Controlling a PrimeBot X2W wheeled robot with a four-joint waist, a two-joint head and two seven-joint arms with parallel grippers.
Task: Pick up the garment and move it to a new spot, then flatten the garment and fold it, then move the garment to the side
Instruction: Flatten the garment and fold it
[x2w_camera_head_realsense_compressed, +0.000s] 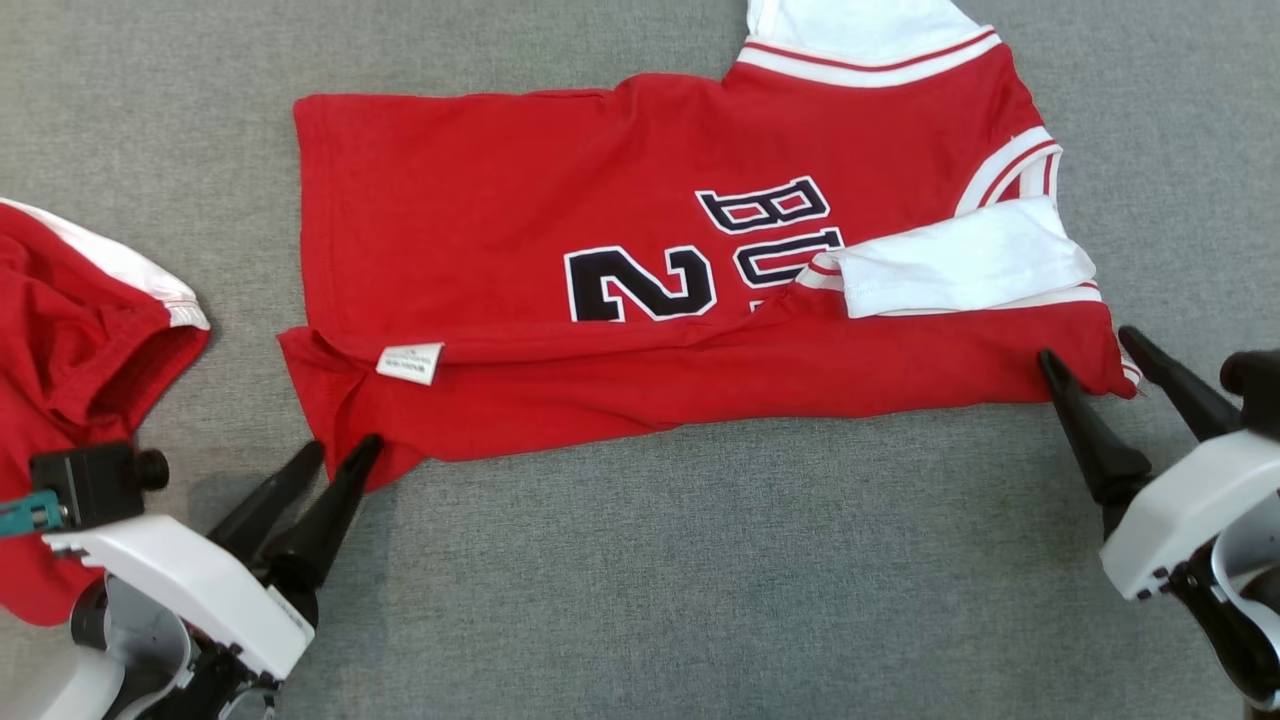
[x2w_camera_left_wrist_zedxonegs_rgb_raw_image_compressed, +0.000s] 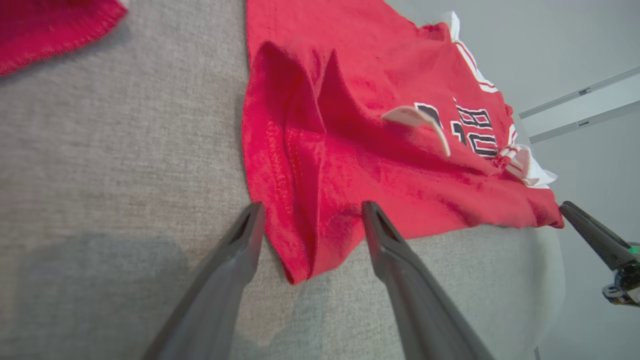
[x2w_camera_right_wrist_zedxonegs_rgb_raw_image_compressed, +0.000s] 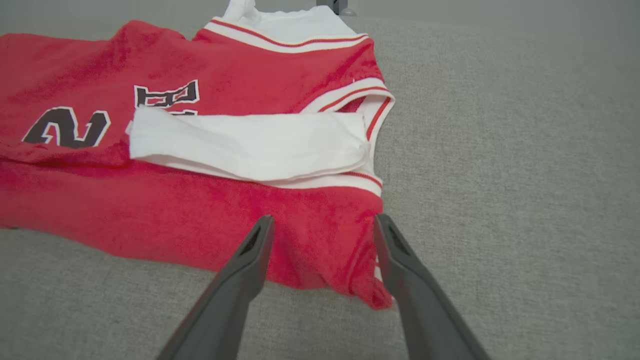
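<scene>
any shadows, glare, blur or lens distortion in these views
Head view: even soft light, sharp, a faint shadow on the grey cloth surface beside the left gripper. Left wrist view: wide-angle stretch, a soft dark shadow at lower left, the red jersey slightly soft. Right wrist view: no glare, the right gripper blurred close to the lens.

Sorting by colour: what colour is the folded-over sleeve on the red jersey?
The folded sleeve is white; right wrist view shows it best.
</scene>
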